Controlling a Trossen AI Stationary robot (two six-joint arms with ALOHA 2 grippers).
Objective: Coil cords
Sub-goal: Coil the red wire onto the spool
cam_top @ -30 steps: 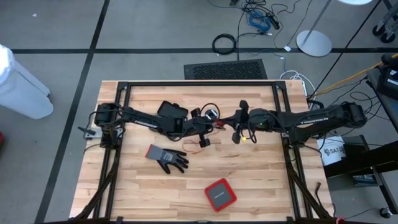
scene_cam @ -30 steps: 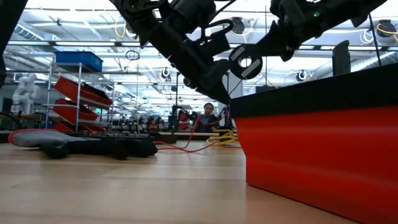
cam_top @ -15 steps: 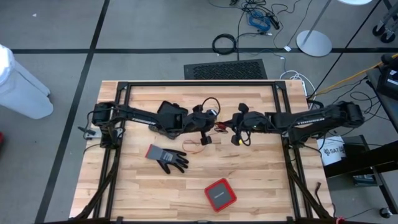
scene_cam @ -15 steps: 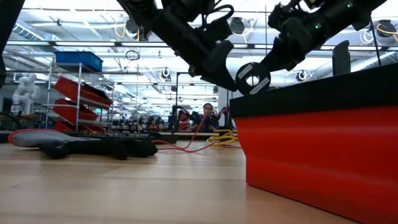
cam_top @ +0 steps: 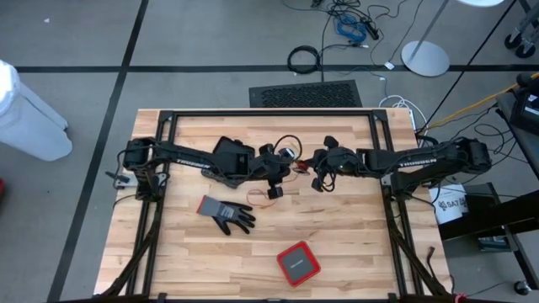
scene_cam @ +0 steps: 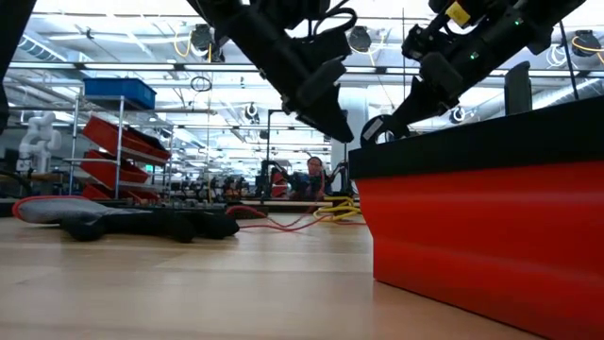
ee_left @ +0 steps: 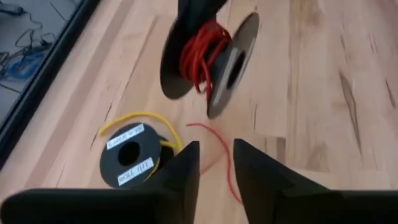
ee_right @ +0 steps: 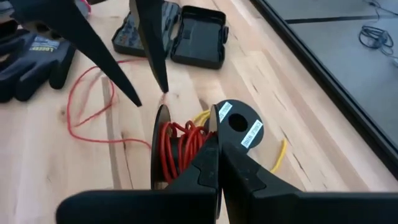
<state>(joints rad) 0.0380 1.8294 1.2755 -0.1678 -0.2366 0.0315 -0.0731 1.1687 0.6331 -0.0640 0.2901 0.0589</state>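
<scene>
My right gripper [cam_top: 317, 178] is shut on a black spool [ee_left: 208, 59] wound with the red cord and holds it above the table's middle. The red cord's loose end [ee_right: 87, 109] trails over the wood toward the grey glove [cam_top: 227, 213]. A second spool [ee_left: 127, 162] with the yellow cord and white labels lies flat on the table just beyond. My left gripper [ee_left: 216, 168] hovers open above the loose red cord [ee_left: 217, 146] and touches nothing. My right gripper pinches the rim of one spool flange [ee_right: 214, 124] between its two fingers, with the red winding beside that flange. The fingers slant down from the table's right. The spool hangs on edge, clear of the table, and its loose cord lies slack on the wood.
An open black case [ee_right: 186, 31] lies toward the far left of the spools. A red box [cam_top: 297, 263] stands near the front edge and fills the right of the low view [scene_cam: 481, 236]. Bare wood lies between the glove and the red box.
The red cord's free part rose toward my left gripper before; now it lies slack on the table, and that gripper has gone up a little. My right gripper has sunk with the spool and tipped further down.
</scene>
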